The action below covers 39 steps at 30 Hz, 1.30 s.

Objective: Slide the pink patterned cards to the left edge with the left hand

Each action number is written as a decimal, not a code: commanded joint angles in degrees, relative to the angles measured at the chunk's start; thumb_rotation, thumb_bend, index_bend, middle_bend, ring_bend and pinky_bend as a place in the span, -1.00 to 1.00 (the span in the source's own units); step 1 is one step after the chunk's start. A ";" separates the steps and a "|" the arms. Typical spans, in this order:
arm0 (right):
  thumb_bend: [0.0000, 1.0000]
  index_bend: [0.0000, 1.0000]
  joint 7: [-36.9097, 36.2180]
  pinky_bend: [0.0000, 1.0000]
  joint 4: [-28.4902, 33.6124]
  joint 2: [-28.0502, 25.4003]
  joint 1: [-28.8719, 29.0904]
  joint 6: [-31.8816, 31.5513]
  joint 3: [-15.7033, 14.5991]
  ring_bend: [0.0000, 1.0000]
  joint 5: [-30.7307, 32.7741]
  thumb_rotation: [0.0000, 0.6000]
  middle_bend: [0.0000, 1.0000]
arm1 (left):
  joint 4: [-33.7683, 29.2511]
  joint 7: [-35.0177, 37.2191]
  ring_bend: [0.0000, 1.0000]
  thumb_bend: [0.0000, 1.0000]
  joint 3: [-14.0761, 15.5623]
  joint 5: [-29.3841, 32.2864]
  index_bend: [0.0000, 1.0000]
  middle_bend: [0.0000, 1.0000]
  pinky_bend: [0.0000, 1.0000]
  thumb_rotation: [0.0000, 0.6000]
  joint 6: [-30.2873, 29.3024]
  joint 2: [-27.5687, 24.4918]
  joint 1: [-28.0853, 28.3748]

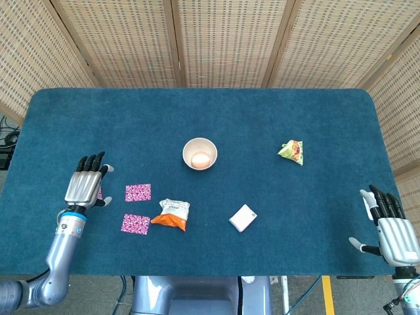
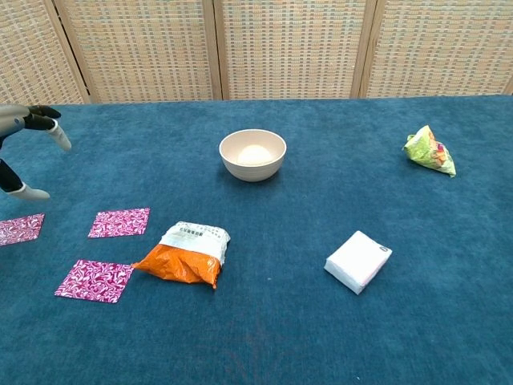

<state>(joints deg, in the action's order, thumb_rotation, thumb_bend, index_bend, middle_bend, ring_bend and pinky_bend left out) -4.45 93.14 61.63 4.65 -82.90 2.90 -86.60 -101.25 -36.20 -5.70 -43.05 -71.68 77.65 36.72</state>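
Note:
Three pink patterned cards lie on the blue table at the left. One card (image 1: 138, 192) (image 2: 119, 222) is in the middle of the group. A second card (image 1: 135, 224) (image 2: 94, 280) lies nearer the front edge. The third card (image 2: 19, 228) is furthest left and mostly hidden under my left hand (image 1: 85, 185) in the head view. That hand hovers above it, empty, with fingers spread; only its fingertips (image 2: 38, 120) show in the chest view. My right hand (image 1: 392, 230) is open and empty over the table's right front corner.
An orange and white snack bag (image 1: 172, 214) (image 2: 187, 254) lies just right of the cards. A cream bowl (image 1: 199, 153) (image 2: 252, 154) with an egg sits mid-table. A white box (image 1: 243, 218) (image 2: 357, 261) and a green packet (image 1: 291, 151) (image 2: 430, 151) lie to the right.

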 commanded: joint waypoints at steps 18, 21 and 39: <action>-0.89 -1.00 -1.32 -1.00 -0.53 -0.12 0.87 1.95 -0.03 -1.00 0.85 1.00 -1.00 | 12.00 -9.16 -1.00 -0.59 -3.53 13.94 -0.44 -1.00 -1.00 1.00 4.83 13.11 6.16; -0.89 -1.00 -1.47 -1.00 -0.61 -0.16 0.92 2.06 -0.07 -1.00 0.86 1.00 -1.00 | 12.75 -9.57 -1.00 -0.59 -3.80 14.51 -0.44 -1.00 -1.00 1.00 4.81 13.89 6.50; -0.89 -1.00 -1.86 -1.00 -0.80 -0.03 1.14 2.25 -0.03 -1.00 1.02 1.00 -1.00 | 16.51 -12.11 -1.00 -0.58 -4.26 17.05 -0.44 -1.00 -1.00 1.00 5.59 17.71 8.18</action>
<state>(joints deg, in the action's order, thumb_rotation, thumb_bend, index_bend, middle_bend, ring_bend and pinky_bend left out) -6.31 92.35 61.60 5.80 -80.63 2.87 -85.57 -84.82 -48.23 -9.97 -26.03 -66.06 95.26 44.84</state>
